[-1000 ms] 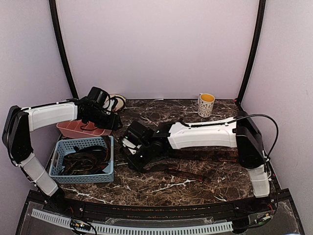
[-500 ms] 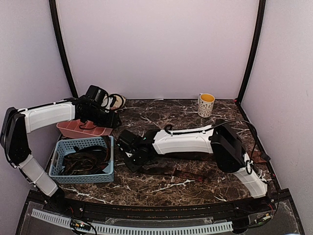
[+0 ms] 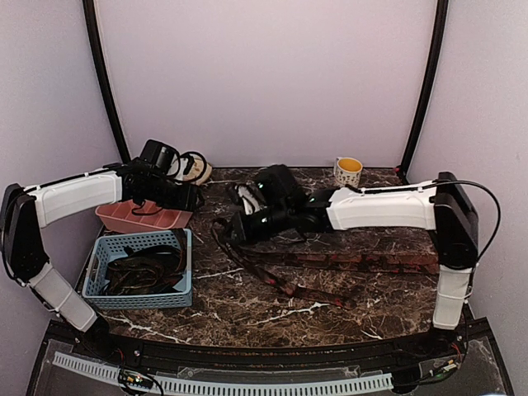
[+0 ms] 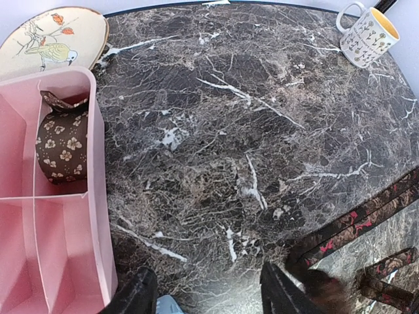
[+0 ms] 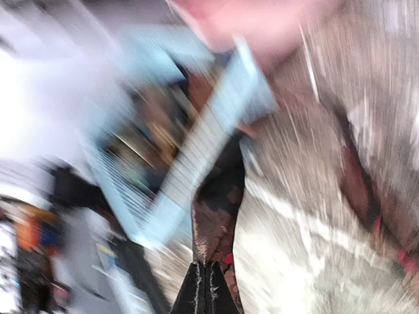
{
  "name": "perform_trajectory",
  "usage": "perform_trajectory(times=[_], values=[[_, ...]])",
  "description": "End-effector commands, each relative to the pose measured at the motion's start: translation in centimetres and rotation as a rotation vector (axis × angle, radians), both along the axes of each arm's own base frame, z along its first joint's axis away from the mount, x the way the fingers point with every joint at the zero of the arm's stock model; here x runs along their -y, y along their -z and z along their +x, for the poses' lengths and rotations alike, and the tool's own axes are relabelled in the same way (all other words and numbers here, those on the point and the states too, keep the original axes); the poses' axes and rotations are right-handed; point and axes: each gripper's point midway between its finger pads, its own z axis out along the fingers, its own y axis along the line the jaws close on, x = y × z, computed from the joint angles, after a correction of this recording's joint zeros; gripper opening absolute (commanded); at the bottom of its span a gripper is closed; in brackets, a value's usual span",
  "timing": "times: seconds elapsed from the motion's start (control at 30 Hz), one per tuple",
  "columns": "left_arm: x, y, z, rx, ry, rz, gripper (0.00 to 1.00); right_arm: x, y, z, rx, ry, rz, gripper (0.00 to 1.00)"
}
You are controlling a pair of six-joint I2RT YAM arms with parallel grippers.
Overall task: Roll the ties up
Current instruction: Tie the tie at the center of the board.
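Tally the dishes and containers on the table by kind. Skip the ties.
Mug: 1
Plate: 1
Pink tray: 1
Blue basket: 1
Total: 4

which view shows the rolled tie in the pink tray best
Left wrist view: the rolled tie sits unobstructed in one compartment of the pink tray, floral print visible. Top external shows the tray, but the roll is lost under the left arm. Right wrist is too motion-blurred to show it.
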Motion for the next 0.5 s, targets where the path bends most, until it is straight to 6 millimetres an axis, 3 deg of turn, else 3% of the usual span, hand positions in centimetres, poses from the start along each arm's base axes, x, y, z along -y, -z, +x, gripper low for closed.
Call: perform_trajectory(times=[0.0,0.1,0.2,0.33,0.47], values=[[-0.1,-2.6,0.2,0.073,0.005,-0.034,0.56,-0.6,-13.0,1.2,-0.012,-0.037,0.501,0.0],[0.4,-3.4,-0.3,0.104,0.036,-0.07,0.59,1.2,-16.0,2.2,-0.078,0.008,0.669,0.0],[1.1,-4.4,-1.2,0.163,0.087,-0.133,0.61,3.4,-17.5,3.5,-0.131,0.057,0.798,0.0],[3.4,-5.1,-3.1,0.238,0.219,-0.187,0.65,5.1,-17.5,4.2,-0.183,0.098,0.875,0.0],[7.4,-5.6,-6.3,0.365,0.401,-0.227,0.64,5.9,-17.3,4.4,-0.228,0.12,0.907,0.0]])
